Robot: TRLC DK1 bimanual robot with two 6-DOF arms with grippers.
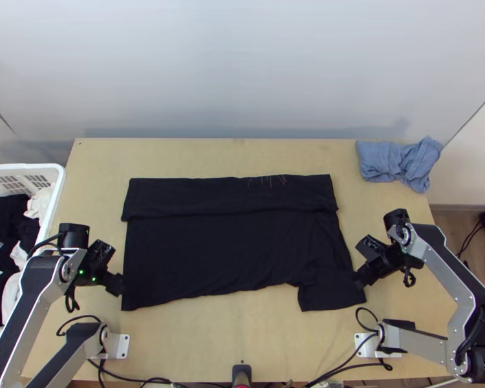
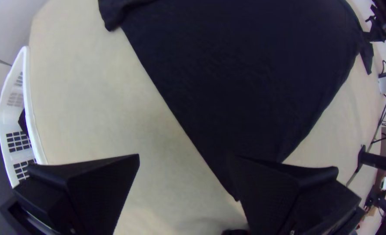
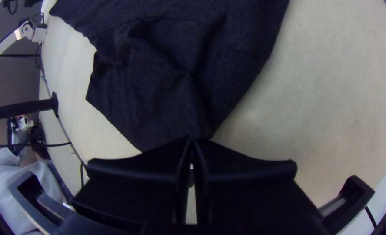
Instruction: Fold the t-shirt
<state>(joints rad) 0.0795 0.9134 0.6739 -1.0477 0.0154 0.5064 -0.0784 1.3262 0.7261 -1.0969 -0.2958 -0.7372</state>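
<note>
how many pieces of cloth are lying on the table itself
2: the black t-shirt, spread mid-table with its far edge folded over, and a blue cloth, bunched at the far right corner. Something small could be hidden under either.

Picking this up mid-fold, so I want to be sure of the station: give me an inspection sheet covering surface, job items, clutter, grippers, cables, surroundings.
Surface: light wooden table; damage, nothing seen.
Job items: black t-shirt spread, its far strip folded over; a sleeve juts out at the near right.
Clutter: bunched blue cloth at the far right corner.
Left gripper: open at the shirt's near left corner.
Right gripper: shut, apparently pinching the sleeve's edge.
Cables: black cables along the near edge, looping by the arm bases; on the shirt, nothing seen.
Surroundings: white basket of clothes at left; pale wall behind.
</note>
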